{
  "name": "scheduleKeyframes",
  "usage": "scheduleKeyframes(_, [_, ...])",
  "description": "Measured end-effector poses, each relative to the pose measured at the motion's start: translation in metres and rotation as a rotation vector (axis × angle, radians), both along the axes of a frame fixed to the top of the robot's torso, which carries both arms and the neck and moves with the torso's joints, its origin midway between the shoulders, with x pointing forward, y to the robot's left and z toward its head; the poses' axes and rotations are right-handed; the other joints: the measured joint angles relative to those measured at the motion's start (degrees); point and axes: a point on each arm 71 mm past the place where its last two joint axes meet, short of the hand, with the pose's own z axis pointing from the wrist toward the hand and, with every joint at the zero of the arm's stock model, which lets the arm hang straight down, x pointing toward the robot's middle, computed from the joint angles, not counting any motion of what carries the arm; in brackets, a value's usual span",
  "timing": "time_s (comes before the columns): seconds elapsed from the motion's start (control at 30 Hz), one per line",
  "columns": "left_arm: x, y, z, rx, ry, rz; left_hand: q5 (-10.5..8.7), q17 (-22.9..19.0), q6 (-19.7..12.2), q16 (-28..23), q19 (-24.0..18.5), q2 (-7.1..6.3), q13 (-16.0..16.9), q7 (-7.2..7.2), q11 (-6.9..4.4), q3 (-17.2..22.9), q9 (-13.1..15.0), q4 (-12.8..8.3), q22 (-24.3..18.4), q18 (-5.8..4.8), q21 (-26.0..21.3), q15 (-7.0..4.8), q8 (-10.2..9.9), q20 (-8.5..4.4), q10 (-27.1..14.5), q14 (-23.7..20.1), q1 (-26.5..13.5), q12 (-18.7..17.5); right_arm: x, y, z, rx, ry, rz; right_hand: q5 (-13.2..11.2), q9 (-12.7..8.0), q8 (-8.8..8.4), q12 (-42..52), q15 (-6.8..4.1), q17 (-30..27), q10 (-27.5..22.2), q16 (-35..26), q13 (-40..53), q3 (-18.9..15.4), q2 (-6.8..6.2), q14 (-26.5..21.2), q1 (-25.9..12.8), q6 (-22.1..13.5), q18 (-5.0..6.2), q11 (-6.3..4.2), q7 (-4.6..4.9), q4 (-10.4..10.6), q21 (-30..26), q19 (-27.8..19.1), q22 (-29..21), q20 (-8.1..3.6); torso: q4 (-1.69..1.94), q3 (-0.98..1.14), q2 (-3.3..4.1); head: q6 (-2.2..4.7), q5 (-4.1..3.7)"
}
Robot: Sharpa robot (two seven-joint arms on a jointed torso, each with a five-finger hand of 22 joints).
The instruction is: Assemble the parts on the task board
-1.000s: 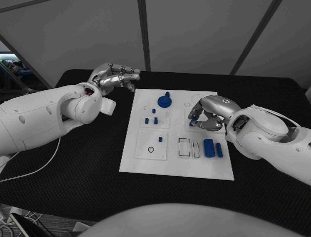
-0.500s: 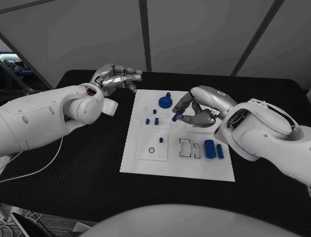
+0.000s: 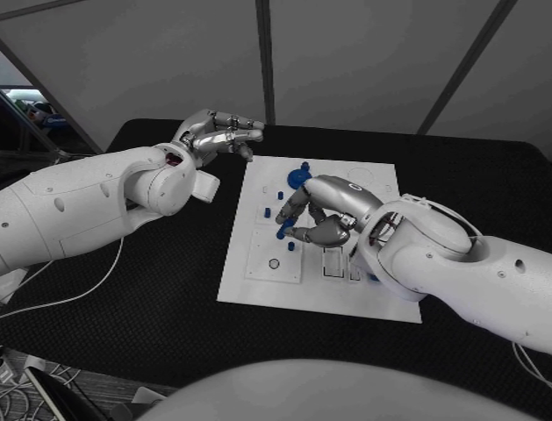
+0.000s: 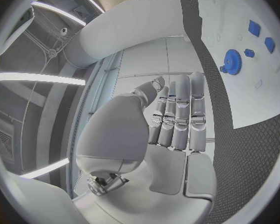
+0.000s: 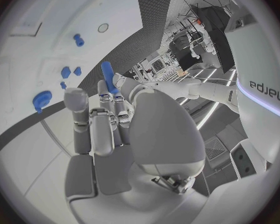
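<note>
- Now the right hand (image 3: 311, 217) hangs over the middle of the white rectangular task board (image 3: 257, 291), and its fingers pinch a small blue cylindrical peg (image 5: 107, 75) that stands out past the fingertips.
- So the step in hand looks like carrying this peg to its seat on the board.
- Near the board's far edge stands a blue gear-shaped part (image 3: 297, 176); two small blue pieces (image 3: 273, 201) sit just beside the hand.
- For the next move, the peg must be turned upright over a free hole and pushed straight down.
- Meanwhile the left hand (image 3: 220, 134) waits off the board's far left corner, fingers curled together, holding nothing.
</note>
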Motion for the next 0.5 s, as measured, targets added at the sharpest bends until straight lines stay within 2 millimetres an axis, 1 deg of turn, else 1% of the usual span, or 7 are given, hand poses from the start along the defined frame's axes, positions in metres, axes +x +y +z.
scheduleKeyframes(0.07, [0.0,-0.002,0.0,-0.002,0.0,-0.004,0.0,0.0,0.0,0.0,0.0,0.0,0.0,0.0,0.0,0.0,0.0,0.0,0.0,0.0,0.0,0.0,0.0,0.0,0.0,0.0,0.0,0.0,-0.001,0.003,-0.009,-0.011,0.016,0.007,0.0,0.0,0.0,-0.1,0.0,0.0,0.0,0.0,0.0,0.0,0.0,0.0,0.0,0.0,0.0,0.0,0.0,0.0,0.0,0.0,-0.1,0.0,0.0,0.0,-0.01,-0.01,0.21])
scheduleKeyframes(0.2, [0.0,-0.003,0.0,-0.003,0.0,-0.008,0.0,0.0,0.0,0.0,0.0,0.0,0.0,0.0,0.0,0.0,0.0,0.0,0.0,0.0,0.0,0.0,0.0,0.0,0.0,0.0,0.0,0.0,-0.002,0.007,-0.02,-0.022,0.035,0.016,0.0,0.0,0.0,-0.1,0.0,0.0,0.0,0.0,0.0,0.0,0.0,0.0,0.0,0.0,0.0,0.0,-0.03,0.0,0.0,0.0,-0.2,0.0,-0.03,0.01,-0.01,-0.03,0.6])
scheduleKeyframes(0.5, [0.001,-0.006,0.0,-0.006,0.001,-0.014,0.0,0.0,0.0,0.0,0.0,0.0,0.0,0.0,0.0,0.0,0.0,0.0,0.0,0.0,0.0,0.0,0.0,0.0,0.0,0.0,0.0,0.0,-0.004,0.013,-0.037,-0.049,0.063,0.034,0.0,-0.1,0.0,0.0,0.0,0.0,0.0,0.0,0.1,-0.1,0.0,0.0,0.0,-0.1,0.0,0.0,-0.08,0.1,0.0,0.0,-0.2,0.0,-0.03,0.09,-0.02,-0.15,1.03])
